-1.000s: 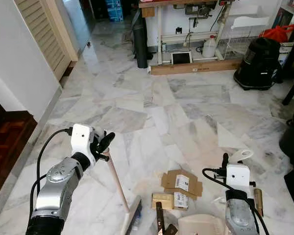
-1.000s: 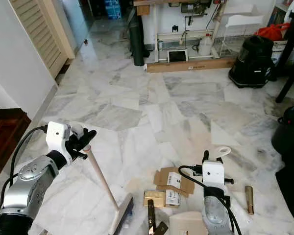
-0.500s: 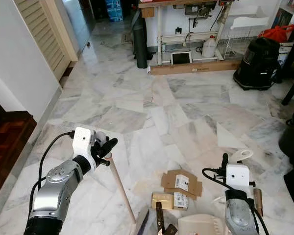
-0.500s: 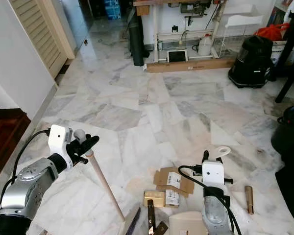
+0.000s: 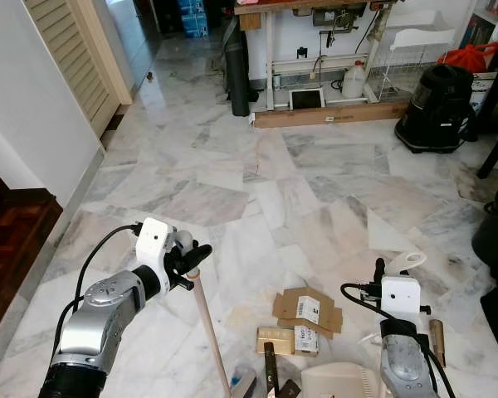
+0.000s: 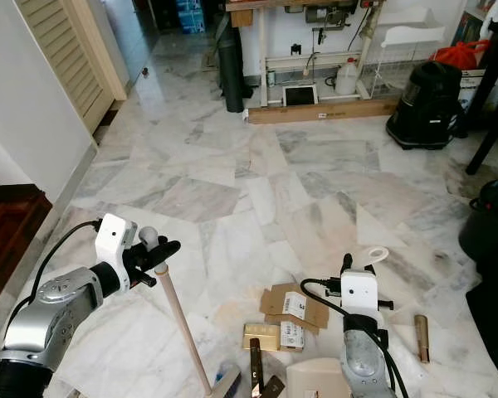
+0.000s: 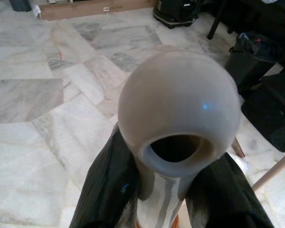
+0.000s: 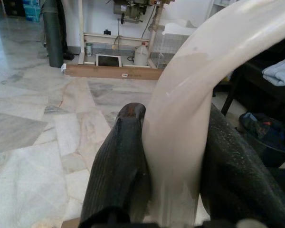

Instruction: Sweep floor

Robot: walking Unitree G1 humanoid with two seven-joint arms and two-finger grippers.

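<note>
Broom [image 5: 206, 319] slants over the marble floor [image 5: 257, 166], head just left of the cardboard scraps [image 5: 305, 313] | left end effector [image 5: 185, 261] pinches the broom's grey-capped top | right end effector [image 8: 173, 156] clamps the cream dustpan handle [image 5: 408, 262], right of the scraps

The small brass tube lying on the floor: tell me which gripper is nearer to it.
Right. The right gripper, shut on the dustpan handle, hangs just beside the brass tube. The left gripper holds the broom handle up and to the left of the cardboard scraps.
</note>
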